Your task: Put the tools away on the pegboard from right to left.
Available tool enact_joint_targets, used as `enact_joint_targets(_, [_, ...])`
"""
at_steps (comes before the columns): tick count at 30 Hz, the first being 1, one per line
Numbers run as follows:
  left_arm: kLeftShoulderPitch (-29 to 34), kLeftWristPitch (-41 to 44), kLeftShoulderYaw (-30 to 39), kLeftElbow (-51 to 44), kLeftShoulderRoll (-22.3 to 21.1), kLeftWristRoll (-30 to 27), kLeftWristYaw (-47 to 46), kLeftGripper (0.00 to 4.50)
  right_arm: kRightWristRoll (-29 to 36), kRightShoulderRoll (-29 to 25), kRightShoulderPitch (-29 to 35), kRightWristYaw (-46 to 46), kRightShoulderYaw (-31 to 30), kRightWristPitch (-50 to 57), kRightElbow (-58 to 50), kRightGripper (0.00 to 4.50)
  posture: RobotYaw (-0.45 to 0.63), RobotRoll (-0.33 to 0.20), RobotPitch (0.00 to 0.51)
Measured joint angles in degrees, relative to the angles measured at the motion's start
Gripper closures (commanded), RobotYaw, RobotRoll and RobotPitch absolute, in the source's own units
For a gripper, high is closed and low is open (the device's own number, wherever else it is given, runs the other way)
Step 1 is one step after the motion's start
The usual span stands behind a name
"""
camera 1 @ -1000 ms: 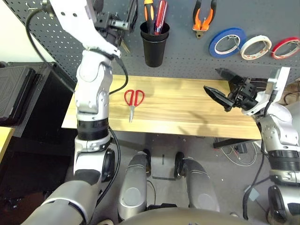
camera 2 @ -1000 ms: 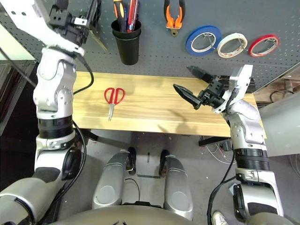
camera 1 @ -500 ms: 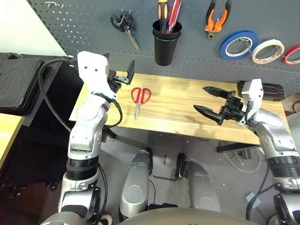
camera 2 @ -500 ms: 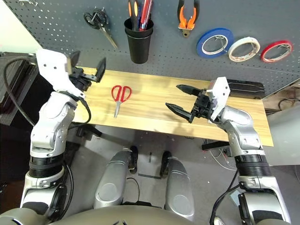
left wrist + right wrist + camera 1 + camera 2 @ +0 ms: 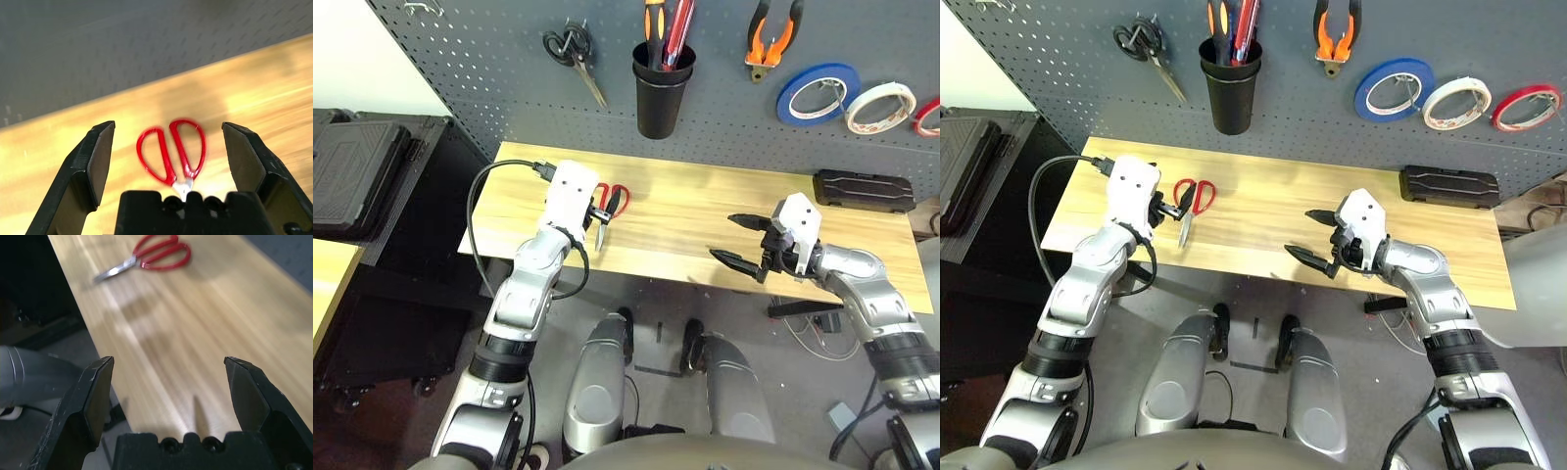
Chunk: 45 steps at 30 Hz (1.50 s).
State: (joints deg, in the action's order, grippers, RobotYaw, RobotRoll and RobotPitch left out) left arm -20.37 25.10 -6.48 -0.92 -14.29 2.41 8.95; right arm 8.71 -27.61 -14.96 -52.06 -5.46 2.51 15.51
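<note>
Left eye view: black cup (image 5: 660, 110) mounted on the dark grey pegboard (image 5: 538, 69). In it, upright and leaning, handles up: a black-and-orange-handled screwdriver (image 5: 654, 29) and a red-handled tool (image 5: 678, 31). To the picture's left of the cup, black-handled scissors (image 5: 574, 51) hang on the board. To its right, in order: orange-and-black-handled pliers (image 5: 771, 41), blue tape roll (image 5: 817, 94), whitish tape roll (image 5: 880, 108), red tape roll (image 5: 928, 117). Closed black case (image 5: 864, 191) on the bench (image 5: 675, 211), near the board; contents cannot be told.

Right eye view: same cup, something blue showing between the two handles. Red-handled scissors (image 5: 1192, 204) lie on the bench below the cup, beside the left fingers.

Left wrist view: left fingers (image 5: 101, 161) spread wide, holding nothing. The red-handled scissors lie flat beyond, between the two fingers as seen, loops toward the pegboard.

Right wrist view: right fingers (image 5: 95, 401) spread wide, empty, bare wood showing between them. The red-handled scissors lie well apart from them, on the bench.
</note>
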Motion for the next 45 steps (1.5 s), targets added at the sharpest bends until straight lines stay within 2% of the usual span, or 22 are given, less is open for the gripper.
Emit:
enact_joint_targets(8, [-2.92, 1.17, 2.01, 7.86, 0.64, 0.15, -1.75, 0.03, -3.66, 3.2, 0.86, 3.81, -3.23, 0.3, 0.48, 0.0, 0.12, 0.0, 0.376])
enact_joint_targets(15, [-5.02, 0.6, 2.49, 14.12, 0.69, 1.11, -3.0, 0.03, -5.61, 3.84, 2.46, 6.32, -4.43, 1.67, -0.03, 0.0, 0.09, 0.0, 0.41])
enact_joint_targets(22, [-8.84, -1.3, 4.12, 22.65, 0.71, 2.05, -5.94, 0.03, -6.07, 4.63, 3.34, 8.69, -5.05, 6.34, -6.25, 0.0, 0.07, 0.0, 0.427])
enact_joint_targets(38, [-23.7, -15.29, 7.65, 55.21, 0.05, 2.27, -11.75, 0.03, -5.48, 4.7, 7.19, 12.13, -4.86, 13.56, -16.91, 0.0, -0.02, 0.0, 0.41])
enact_joint_targets(41, [-24.99, -17.61, 7.69, 59.21, 0.06, 2.3, -12.21, 0.66, -5.07, 4.4, 7.26, 12.6, -4.53, 15.12, -19.23, 0.0, -0.03, 0.0, 0.405])
enact_joint_targets(45, [-26.13, -18.66, 7.7, 62.21, 0.59, 2.25, -11.96, 2.18, -4.24, 3.37, 7.21, 12.65, -3.34, 16.28, -20.84, 0.0, -0.03, 0.0, 0.393])
